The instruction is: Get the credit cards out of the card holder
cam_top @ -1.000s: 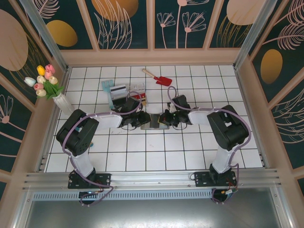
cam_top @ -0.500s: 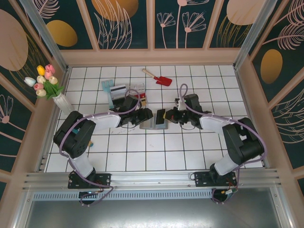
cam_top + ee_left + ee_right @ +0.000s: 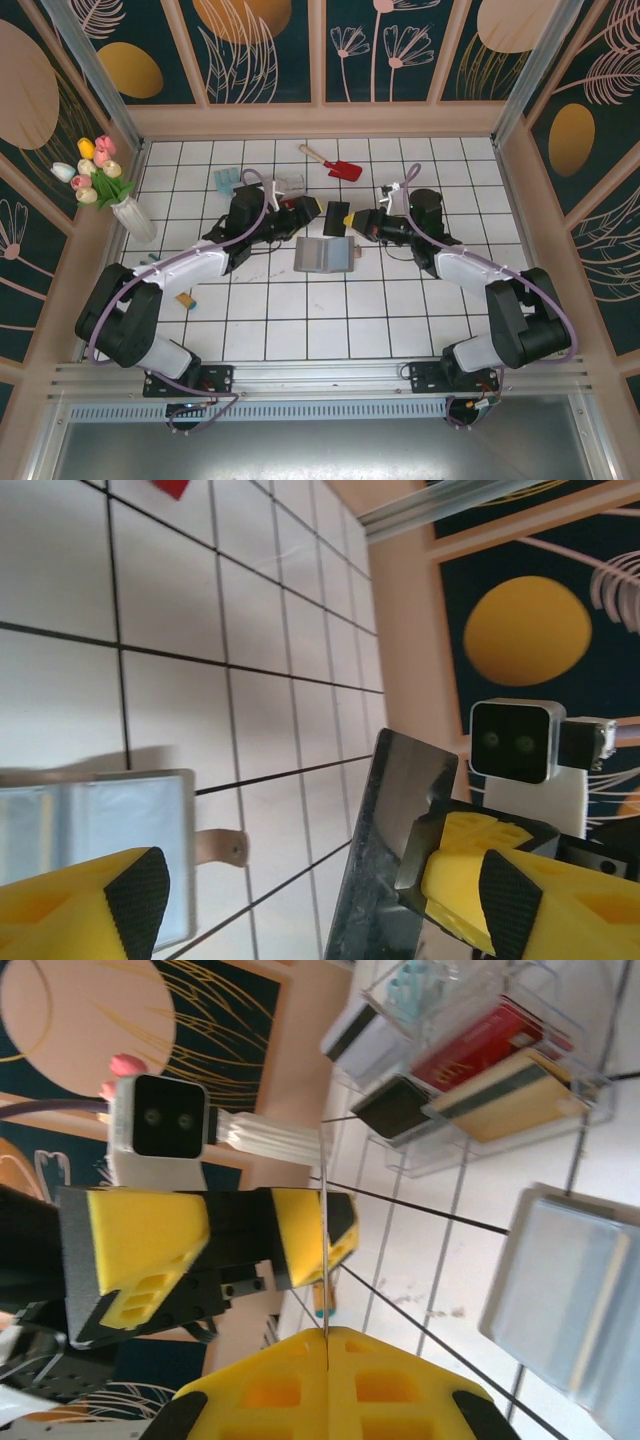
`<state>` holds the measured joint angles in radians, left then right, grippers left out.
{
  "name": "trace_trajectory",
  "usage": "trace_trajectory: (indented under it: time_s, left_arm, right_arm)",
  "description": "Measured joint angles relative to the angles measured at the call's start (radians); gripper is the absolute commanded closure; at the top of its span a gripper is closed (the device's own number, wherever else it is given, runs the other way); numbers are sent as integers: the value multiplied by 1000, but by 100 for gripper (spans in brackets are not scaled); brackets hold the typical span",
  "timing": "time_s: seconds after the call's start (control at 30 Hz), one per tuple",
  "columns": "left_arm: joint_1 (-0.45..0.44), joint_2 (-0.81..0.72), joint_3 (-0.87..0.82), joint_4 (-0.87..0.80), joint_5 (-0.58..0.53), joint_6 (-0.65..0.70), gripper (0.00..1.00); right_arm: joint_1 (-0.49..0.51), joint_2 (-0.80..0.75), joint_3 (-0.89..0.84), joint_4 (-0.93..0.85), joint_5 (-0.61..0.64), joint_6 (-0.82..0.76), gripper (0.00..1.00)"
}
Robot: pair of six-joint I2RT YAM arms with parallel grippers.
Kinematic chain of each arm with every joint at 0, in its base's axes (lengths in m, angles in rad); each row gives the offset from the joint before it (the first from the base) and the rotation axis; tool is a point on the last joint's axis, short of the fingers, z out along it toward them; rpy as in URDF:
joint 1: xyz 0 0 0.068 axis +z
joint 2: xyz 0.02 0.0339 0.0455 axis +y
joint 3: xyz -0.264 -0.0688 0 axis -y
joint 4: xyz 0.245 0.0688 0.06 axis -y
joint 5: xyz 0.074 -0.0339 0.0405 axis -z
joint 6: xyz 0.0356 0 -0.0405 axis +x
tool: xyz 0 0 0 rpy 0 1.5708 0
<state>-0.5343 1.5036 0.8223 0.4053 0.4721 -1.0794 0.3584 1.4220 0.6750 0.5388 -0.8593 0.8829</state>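
The grey-blue card holder [image 3: 325,253] lies flat on the tiles, its small tab [image 3: 221,847] pointing right. My right gripper [image 3: 360,222] is shut on a black credit card [image 3: 337,217] and holds it roughly flat above the holder's far edge. In the right wrist view that card [image 3: 325,1220] shows edge-on, extending from my right gripper [image 3: 327,1338]. My left gripper [image 3: 307,213] is open. In the left wrist view the black card [image 3: 395,870] shows between the spread fingers of my left gripper [image 3: 315,895], close to the right finger [image 3: 560,900]. The holder [image 3: 95,825] lies below.
A clear divided tray [image 3: 560,1020] behind the holder holds a red card [image 3: 490,1045], an orange-yellow card [image 3: 510,1095] and a dark one [image 3: 395,1105]. A red toy shovel [image 3: 343,167] lies at the back. A vase of tulips [image 3: 130,215] stands at the left wall.
My left gripper has let go of the holder, opened and moved back. My right gripper drew the black card out and lifted it away. The holder now lies flat.
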Motion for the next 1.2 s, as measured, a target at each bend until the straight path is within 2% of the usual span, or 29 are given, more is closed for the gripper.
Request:
trace_trajectory:
  time_s: [0.33,0.53,0.67,0.7,0.77,0.87,0.9,1.0,1.1,1.2]
  left_arm:
    - [5,0,-45,270,111,-105,58]
    - [5,0,-45,375,160,-143,69]
    - [5,0,-45,392,182,-155,81]
    - [5,0,-44,395,187,-156,85]
    - [5,0,-40,391,198,-150,100]
    - [9,-3,-6,343,197,-121,100]
    - [9,-5,13,314,191,-102,100]
    - [8,-12,73,199,152,-25,100]
    - [8,-20,140,51,85,87,100]
    - [8,-28,216,-111,-13,232,100]
  right_arm:
    - [-3,0,44,163,-62,151,100]
    - [-3,0,44,233,-84,213,100]
    - [-3,0,45,245,-94,231,100]
    - [-3,0,45,245,-98,234,100]
    - [-3,1,51,241,-108,234,100]
    - [-5,1,89,159,-101,188,77]
    - [-3,1,108,115,-90,150,66]
    - [-3,-2,160,-24,-40,35,42]
    - [-16,-3,196,-140,16,-68,25]
    - [-32,-3,217,-247,97,-180,14]
